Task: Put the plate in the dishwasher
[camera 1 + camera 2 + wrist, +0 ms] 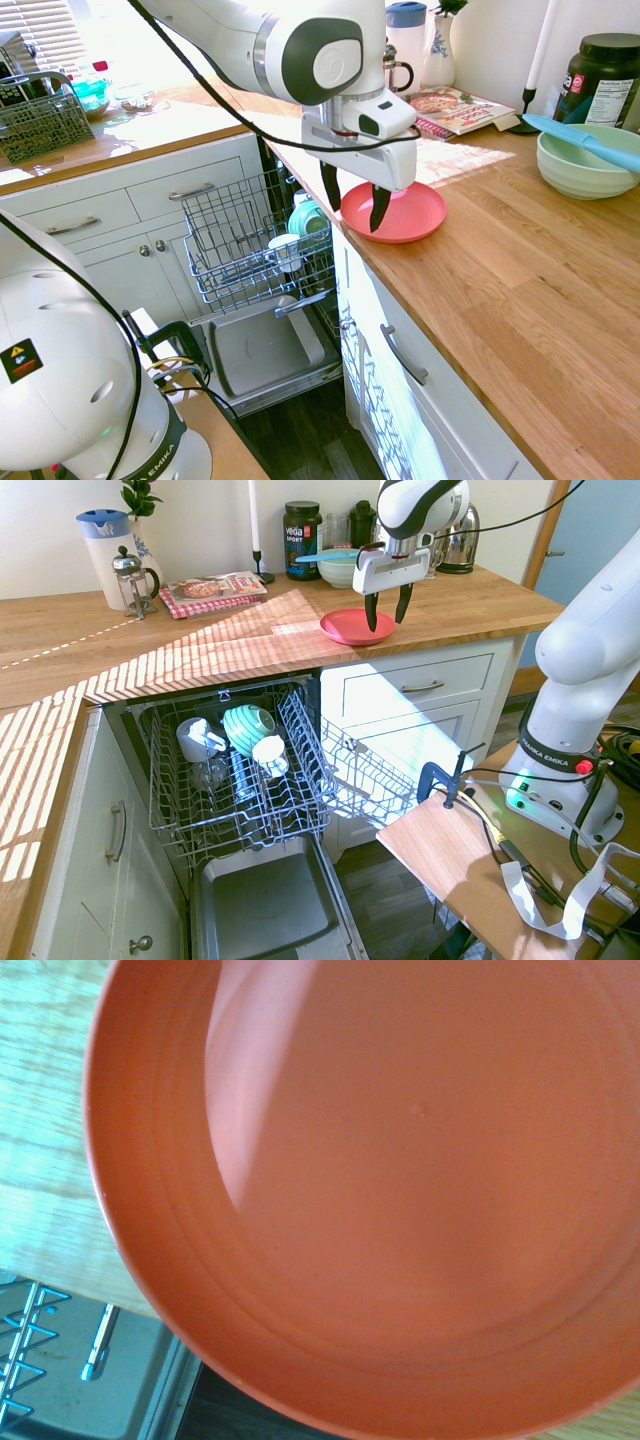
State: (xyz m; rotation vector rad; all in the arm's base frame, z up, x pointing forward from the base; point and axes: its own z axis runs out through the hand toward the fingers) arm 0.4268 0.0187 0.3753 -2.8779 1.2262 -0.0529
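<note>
- Two dark fingers [380, 208] of the gripper [355, 205] stand spread wide, pointing straight down, with nothing held between them.
- In the first exterior view one fingertip hangs in front of the near rim of the plate [405, 212] and the other hangs off its edge toward the dishwasher; whether either tip touches the rim cannot be told.
- In the second exterior view the gripper [387, 612] sits directly above the plate [350, 627], fingertips at or just over its rim.
- The plate is coral-red, round and shallow, and lies flat on the wooden countertop [520, 290] at the counter's edge, just beside the dishwasher opening; its rim overhangs that edge slightly.
- The wrist view is nearly filled by the plate [400, 1190], with a strip of countertop and a corner of grey rack alongside.
- The dishwasher [240, 780] stands open below the counter, its wire rack [250, 250] pulled out and its grey inner door panel [265, 910] lowered.
- The rack holds a teal dish [247, 725] and white cups [198, 738].
- Farther along the counter are a pale green bowl [585, 165] with a blue utensil [580, 138] laid across it, a dark jar [602, 78], a magazine [455, 108] and a white jug [105, 542].
- A dark wire cutlery basket [40, 118] sits on the far counter by the window.
- White cabinets [130, 215] surround the dishwasher.
</note>
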